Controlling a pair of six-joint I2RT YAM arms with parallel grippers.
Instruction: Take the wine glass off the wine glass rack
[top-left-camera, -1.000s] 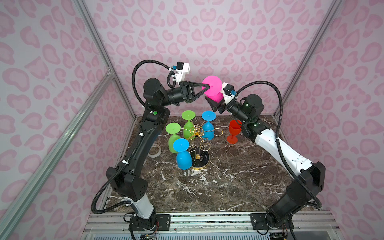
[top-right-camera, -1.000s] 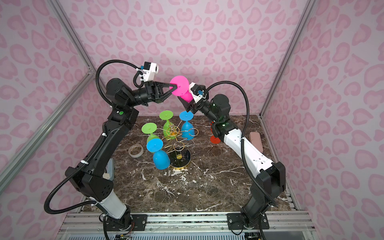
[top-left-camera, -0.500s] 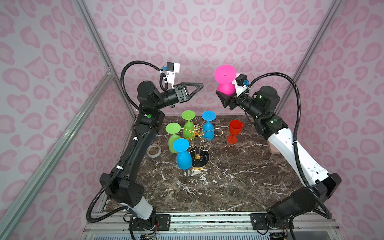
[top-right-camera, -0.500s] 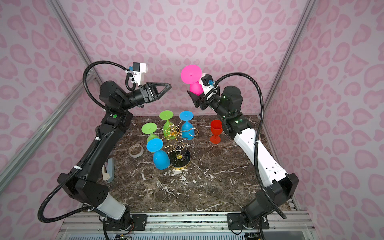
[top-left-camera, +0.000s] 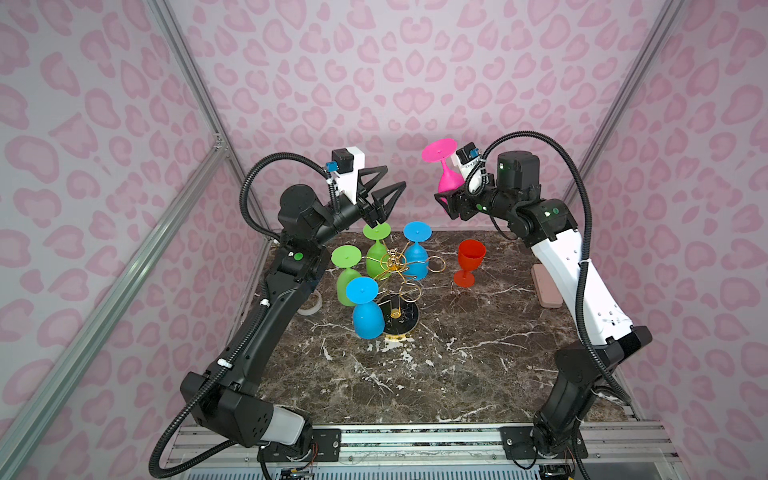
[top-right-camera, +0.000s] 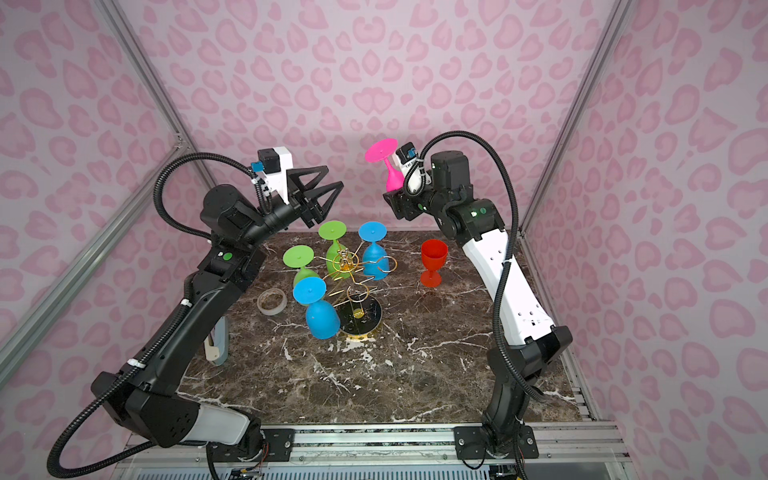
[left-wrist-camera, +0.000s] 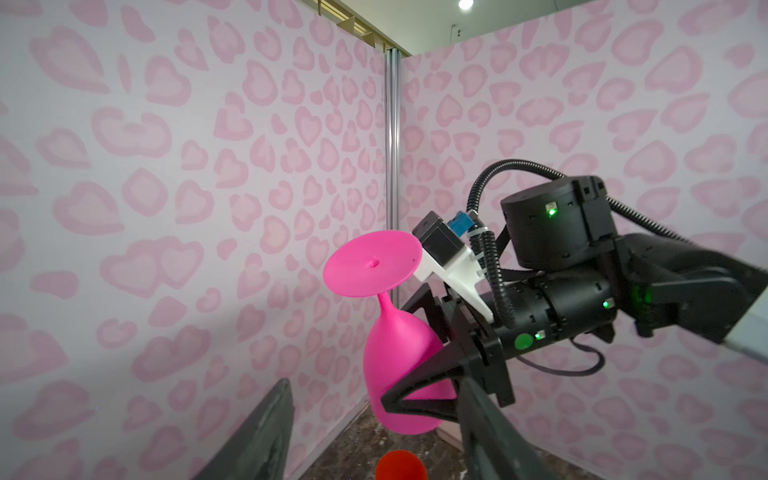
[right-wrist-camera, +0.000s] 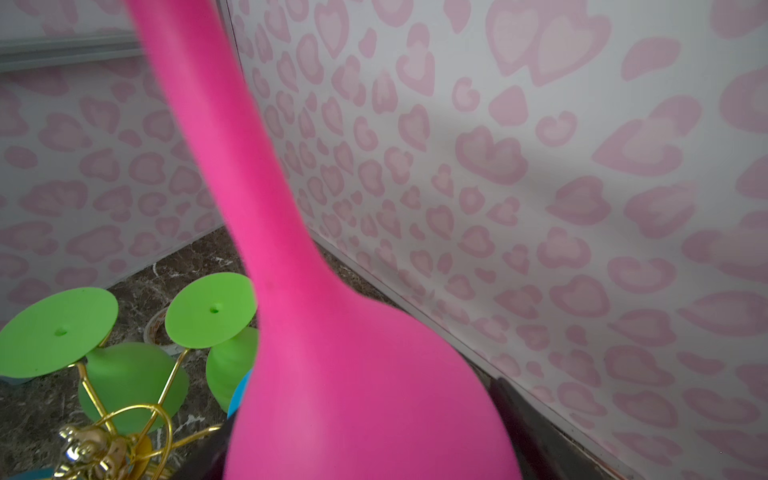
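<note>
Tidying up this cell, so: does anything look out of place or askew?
The pink wine glass hangs tilted, foot up, in the right gripper, off the wine glass rack. A stray tape roll lies beside the rack.

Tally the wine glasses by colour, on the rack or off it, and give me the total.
green glasses: 2
blue glasses: 2
red glass: 1
pink glass: 1
Total: 6
</note>
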